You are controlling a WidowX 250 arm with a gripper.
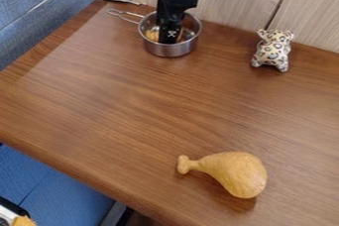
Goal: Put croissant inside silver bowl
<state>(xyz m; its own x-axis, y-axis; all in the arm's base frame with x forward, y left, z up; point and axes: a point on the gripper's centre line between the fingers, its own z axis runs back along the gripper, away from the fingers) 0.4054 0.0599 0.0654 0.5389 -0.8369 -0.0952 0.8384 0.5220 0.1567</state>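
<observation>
The black gripper (pixel 170 34) points down into the silver bowl (pixel 169 49), a metal pot-like bowl with a wire handle, at the top left of the table. Inside the bowl, just left of the gripper, a bit of the yellow-orange croissant (pixel 152 35) shows; the gripper hides the rest of it. I cannot tell whether the gripper holds the croissant.
A toy drumstick (pixel 233 171) lies near the table's front right. The spotted animal figure (pixel 273 50) stands at the back right, close to the wooden wall. Blue seating borders the table (pixel 132 106) at the left and below its front edge.
</observation>
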